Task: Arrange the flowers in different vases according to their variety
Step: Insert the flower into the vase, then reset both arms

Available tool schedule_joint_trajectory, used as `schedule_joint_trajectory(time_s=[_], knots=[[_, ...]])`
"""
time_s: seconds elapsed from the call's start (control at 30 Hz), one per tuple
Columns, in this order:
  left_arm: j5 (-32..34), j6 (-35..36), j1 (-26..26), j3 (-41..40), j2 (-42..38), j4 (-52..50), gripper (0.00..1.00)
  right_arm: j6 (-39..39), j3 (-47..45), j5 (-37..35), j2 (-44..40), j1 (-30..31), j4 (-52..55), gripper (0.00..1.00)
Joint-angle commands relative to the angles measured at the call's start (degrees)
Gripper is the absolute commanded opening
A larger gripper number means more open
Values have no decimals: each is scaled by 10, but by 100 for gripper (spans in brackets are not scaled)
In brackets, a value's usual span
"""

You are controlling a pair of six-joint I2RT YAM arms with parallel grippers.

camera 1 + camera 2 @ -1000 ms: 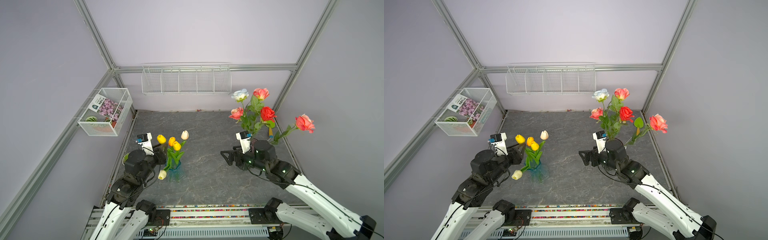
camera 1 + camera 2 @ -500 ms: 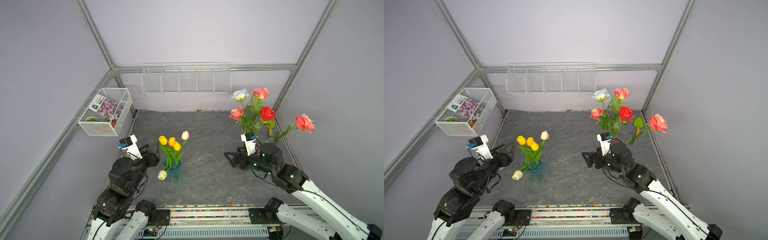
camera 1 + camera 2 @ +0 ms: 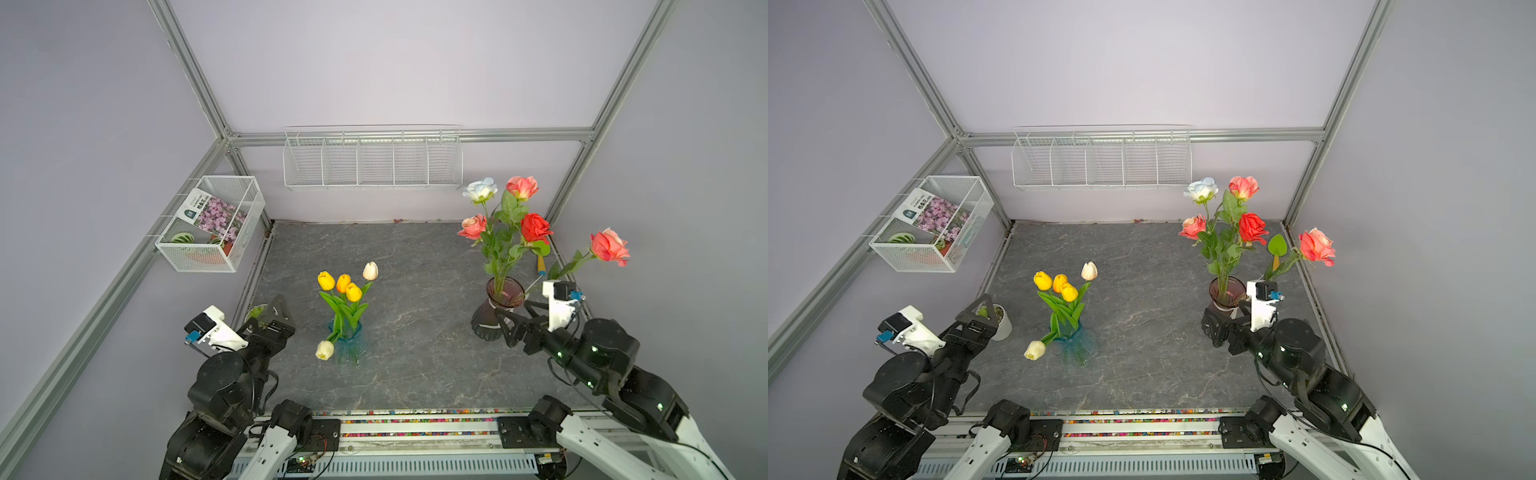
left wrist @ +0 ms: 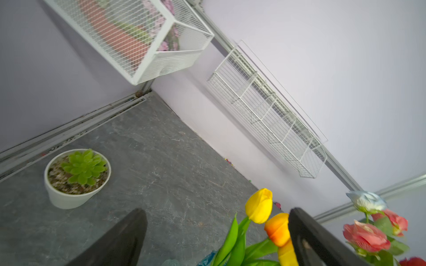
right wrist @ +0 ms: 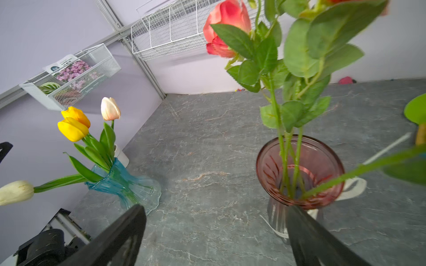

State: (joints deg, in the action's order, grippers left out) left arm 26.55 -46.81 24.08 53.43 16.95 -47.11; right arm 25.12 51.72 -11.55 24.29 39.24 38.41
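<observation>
In both top views the tulips (image 3: 345, 286) stand in the teal vase (image 3: 348, 340) on the left part of the counter (image 3: 415, 257), with one cream head drooping low over the rim. The roses (image 3: 505, 220) stand in the maroon vase (image 3: 496, 311) toward the right wall, one coral rose leaning far out sideways. The left tool (image 3: 275, 311) hangs spread wide and empty, apart from the teal vase, and partly hides the succulent pot (image 3: 1001, 323) behind it. The right tool (image 3: 515, 323) is also wide and empty, just in front of the maroon vase's base. A mesh basket (image 3: 195, 259) with a flower packet and a wire rack (image 3: 372, 166) hang on the walls. The left wrist view shows the pot whole, bare counter between the spread fingers (image 4: 119, 239), and tulip heads behind one finger. The right wrist view looks into the maroon vase's mouth at the stems inside. One finger crosses the vase's lower body there, and contact cannot be told. A white band (image 5: 355, 186) goes around the vase.
</observation>
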Motion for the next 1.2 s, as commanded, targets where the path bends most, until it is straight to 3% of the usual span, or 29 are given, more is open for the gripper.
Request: schedule_joint_trajectory(time_s=[0.0,0.17,0.47,0.63,0.73,0.83,0.9,0.97,1.17], knots=[[55,-75,1,-33,-25,-60,100,-24,-7,-34,-47,-1,22,99],[63,-98,1,-102,-58,-33,100,-12,-14,-89,-89,-1,66,99],[94,-131,1,-200,31,25,100,53,-64,-344,-137,-1,152,99],[128,-111,-10,-239,46,82,100,57,-104,-433,-123,-2,117,99],[92,-73,-58,-263,49,142,100,57,-126,-461,-85,-2,89,99],[-33,-42,-172,-294,84,221,100,47,-142,-494,-58,-9,64,99],[-146,-18,-271,-316,132,287,100,27,-152,-482,-50,-31,39,99],[-220,3,-329,-329,181,349,100,18,-160,-445,-47,-73,20,99],[-226,70,-340,-293,273,387,100,23,-185,-211,5,-302,-49,99]])
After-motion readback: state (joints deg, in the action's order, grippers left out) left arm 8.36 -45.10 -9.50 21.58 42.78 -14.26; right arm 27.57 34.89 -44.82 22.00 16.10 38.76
